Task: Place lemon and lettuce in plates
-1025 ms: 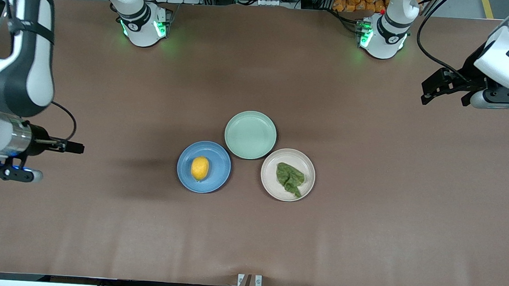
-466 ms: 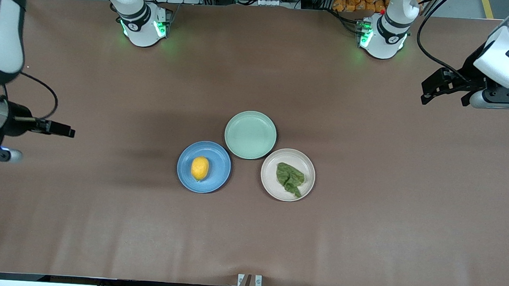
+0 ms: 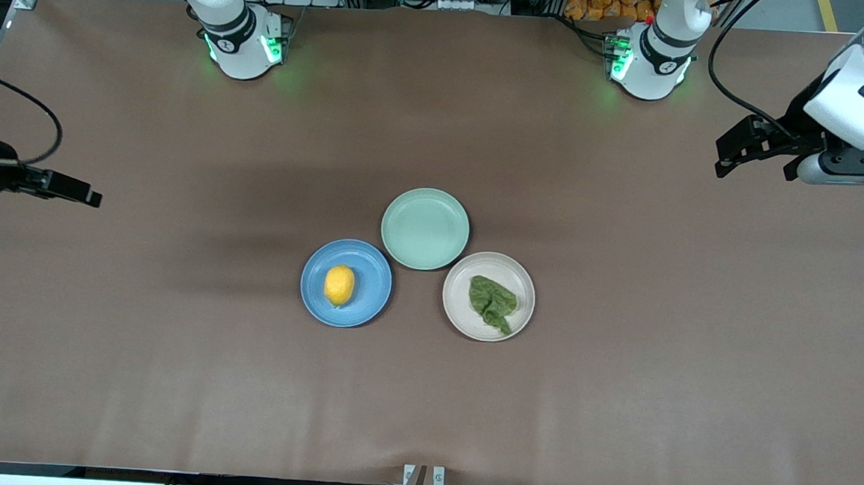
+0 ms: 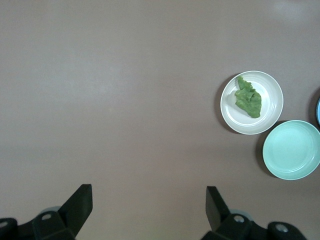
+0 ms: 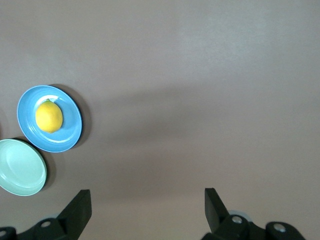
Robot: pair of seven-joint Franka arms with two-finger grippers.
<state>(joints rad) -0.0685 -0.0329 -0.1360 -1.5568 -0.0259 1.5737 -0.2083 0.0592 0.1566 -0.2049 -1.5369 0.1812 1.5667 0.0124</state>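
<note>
The blue plate [image 4: 318, 111] is cut off at the left wrist view's edge.

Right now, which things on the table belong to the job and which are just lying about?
Job:
lemon, on the blue plate
lettuce, on the beige plate

Lying about:
mint-green plate, bare, touching both other plates

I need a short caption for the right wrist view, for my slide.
Open right hand above bare table; lemon on blue plate beside empty mint plate.
</note>
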